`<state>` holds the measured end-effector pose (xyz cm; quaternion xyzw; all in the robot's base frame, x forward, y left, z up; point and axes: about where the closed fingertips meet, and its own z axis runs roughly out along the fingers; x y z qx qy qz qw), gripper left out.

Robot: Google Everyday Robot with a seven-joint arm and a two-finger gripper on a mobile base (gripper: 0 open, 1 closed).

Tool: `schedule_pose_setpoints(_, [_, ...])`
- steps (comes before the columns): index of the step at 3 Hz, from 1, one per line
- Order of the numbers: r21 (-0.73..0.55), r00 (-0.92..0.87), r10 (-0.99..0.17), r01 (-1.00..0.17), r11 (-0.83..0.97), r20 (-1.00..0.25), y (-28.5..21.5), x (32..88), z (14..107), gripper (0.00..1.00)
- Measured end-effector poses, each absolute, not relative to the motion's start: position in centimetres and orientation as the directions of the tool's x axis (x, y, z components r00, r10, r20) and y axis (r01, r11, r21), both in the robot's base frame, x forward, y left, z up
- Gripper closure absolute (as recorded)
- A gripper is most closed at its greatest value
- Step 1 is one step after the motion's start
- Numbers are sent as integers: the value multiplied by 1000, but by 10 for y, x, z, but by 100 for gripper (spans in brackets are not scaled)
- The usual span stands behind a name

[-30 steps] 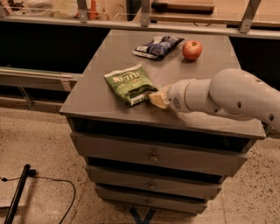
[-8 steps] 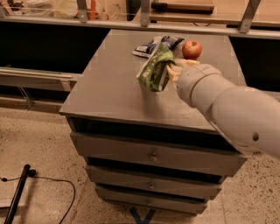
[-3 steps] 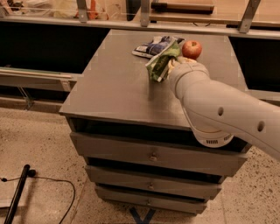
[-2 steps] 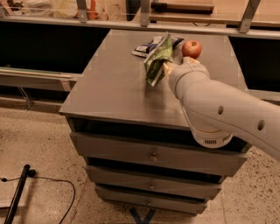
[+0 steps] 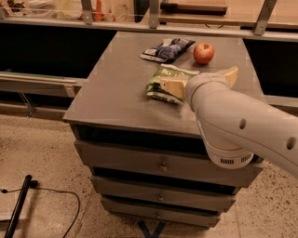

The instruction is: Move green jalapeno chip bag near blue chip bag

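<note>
The green jalapeno chip bag (image 5: 168, 79) lies flat on the grey table top (image 5: 116, 88), just in front of the blue chip bag (image 5: 167, 49), with a small gap between them. The blue bag lies at the table's back middle. My gripper (image 5: 199, 77) is open, with its tan fingers spread wide. One finger (image 5: 173, 87) lies over the green bag's right part, the other (image 5: 230, 74) points to the right of it. The gripper holds nothing. My white arm covers the table's front right.
A red apple (image 5: 203, 53) sits right of the blue bag at the back. The table is a drawer cabinet (image 5: 160, 165) with several drawers. Behind it runs a railing with shelves (image 5: 153, 14). A black pole and cable (image 5: 21, 204) lie on the floor at the left.
The green bag, held upright in the gripper near the blue bag before, now lies flat on the table. The fingers have opened and let it go.
</note>
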<state>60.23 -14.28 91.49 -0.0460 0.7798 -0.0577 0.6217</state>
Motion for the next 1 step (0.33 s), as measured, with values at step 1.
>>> schedule_pose_setpoints(1, [-146, -223, -143, 0, 989, -964, -143, 602, 915, 0])
